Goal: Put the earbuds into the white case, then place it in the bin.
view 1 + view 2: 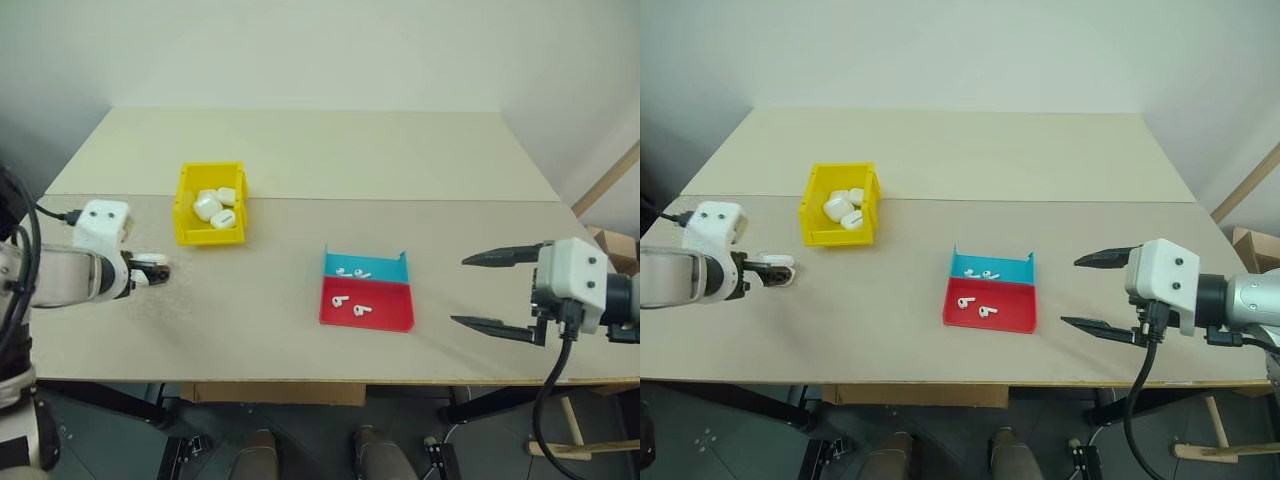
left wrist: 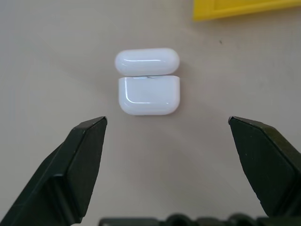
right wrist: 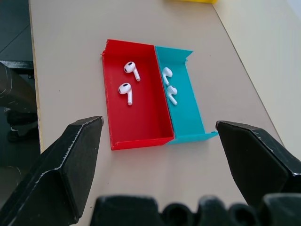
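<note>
The white case [image 2: 148,94] lies on the table just beyond my open left gripper [image 2: 167,125], untouched, its lid looking swung back from the body. From the head view this gripper [image 1: 150,270] hovers at the table's left, a little in front of the yellow bin [image 1: 182,215]. Two earbuds [image 3: 125,90] lie in the red half of a shallow tray [image 1: 390,300], and two more earbuds [image 3: 171,92] lie in its blue half. My right gripper [image 1: 460,291] stands open and empty to the right of the tray, pointing at it.
The bin holds several white cases [image 1: 212,206]. The table's front edge [image 1: 330,380] runs close under both arms. A wooden post [image 1: 605,185] and a cardboard box [image 1: 618,245] stand off the table's right side.
</note>
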Motion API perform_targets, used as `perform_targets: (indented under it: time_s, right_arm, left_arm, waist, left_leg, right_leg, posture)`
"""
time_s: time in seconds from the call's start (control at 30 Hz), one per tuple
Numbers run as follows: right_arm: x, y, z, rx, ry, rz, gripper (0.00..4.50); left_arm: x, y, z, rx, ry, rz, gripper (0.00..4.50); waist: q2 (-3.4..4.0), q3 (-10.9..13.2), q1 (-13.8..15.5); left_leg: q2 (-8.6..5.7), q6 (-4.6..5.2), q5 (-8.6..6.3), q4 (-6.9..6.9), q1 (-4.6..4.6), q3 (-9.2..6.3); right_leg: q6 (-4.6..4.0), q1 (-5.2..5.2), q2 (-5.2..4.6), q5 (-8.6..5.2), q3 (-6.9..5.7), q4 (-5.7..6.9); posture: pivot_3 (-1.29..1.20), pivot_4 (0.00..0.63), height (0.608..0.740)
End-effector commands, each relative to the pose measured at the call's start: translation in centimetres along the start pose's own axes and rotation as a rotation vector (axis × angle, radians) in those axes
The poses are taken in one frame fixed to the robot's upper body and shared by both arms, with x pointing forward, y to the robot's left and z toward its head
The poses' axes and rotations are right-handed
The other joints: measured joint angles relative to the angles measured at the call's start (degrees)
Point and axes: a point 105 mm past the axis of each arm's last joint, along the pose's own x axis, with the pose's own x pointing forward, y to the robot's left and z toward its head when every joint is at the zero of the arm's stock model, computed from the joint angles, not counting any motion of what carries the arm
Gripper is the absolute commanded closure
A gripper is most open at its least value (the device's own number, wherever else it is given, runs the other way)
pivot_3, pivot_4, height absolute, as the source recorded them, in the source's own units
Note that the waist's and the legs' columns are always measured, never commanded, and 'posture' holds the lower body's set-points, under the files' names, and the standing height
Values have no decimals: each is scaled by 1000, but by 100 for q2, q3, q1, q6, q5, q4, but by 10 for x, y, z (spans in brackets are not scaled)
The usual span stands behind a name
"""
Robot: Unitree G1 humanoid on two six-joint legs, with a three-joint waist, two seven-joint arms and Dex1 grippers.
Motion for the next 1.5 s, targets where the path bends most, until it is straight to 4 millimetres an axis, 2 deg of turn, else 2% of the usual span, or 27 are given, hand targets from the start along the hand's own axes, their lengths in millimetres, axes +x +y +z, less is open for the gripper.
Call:
perform_targets:
  time_s: [0.03,0.17,0.37,0.6,0.83,1.2,1.5]
  right_arm:
    - [-4,-3,8,-19,0,-20,22]
    - [-5,-2,8,4,12,-25,22]
    - [-8,2,6,38,35,-27,22]
    - [-8,2,3,77,61,-43,22]
    - [-5,2,1,99,71,-56,22]
    - [-5,1,-1,121,87,-97,22]
    - [-5,3,-3,134,101,-111,22]
  left_arm:
    - [-4,3,10,-62,13,-39,0]
    - [0,10,9,-44,62,19,0]
    - [8,16,1,-75,141,21,0]
    - [16,20,2,-79,186,41,0]
    - [27,15,5,-25,202,58,0]
    - [45,11,11,-38,205,40,0]
    - [57,10,8,-19,218,29,0]
  waist:
    - [0,-1,4]
    - [0,0,3]
    - [-1,-1,4]
    - [-2,-1,2]
    - [-4,-1,3]
    - [-7,-2,-3]
    - [-7,-2,-7]
  left_leg:
    - [-2,0,0,0,1,1]
    - [-3,0,0,-1,0,1]
    - [-3,-2,1,-2,-1,1]
    - [-6,-4,2,-2,-1,1]
    - [-6,-4,2,-2,-5,1]
    - [-7,-4,2,-1,-8,1]
    - [-7,-4,2,0,-12,-1]
  right_leg:
    - [0,1,-2,0,1,0]
    - [0,-2,-2,0,0,0]
    - [0,-3,-1,0,0,1]
    - [0,-2,-2,0,-1,1]
    - [0,-3,-2,0,-2,-2]
    - [1,-5,-2,-1,-2,-3]
    - [2,-6,-1,-1,-3,-2]
  posture:
    - [0,150,740]
    - [0,150,740]
    - [0,150,740]
    - [0,150,740]
    - [0,150,740]
    - [0,150,740]
    - [0,150,740]
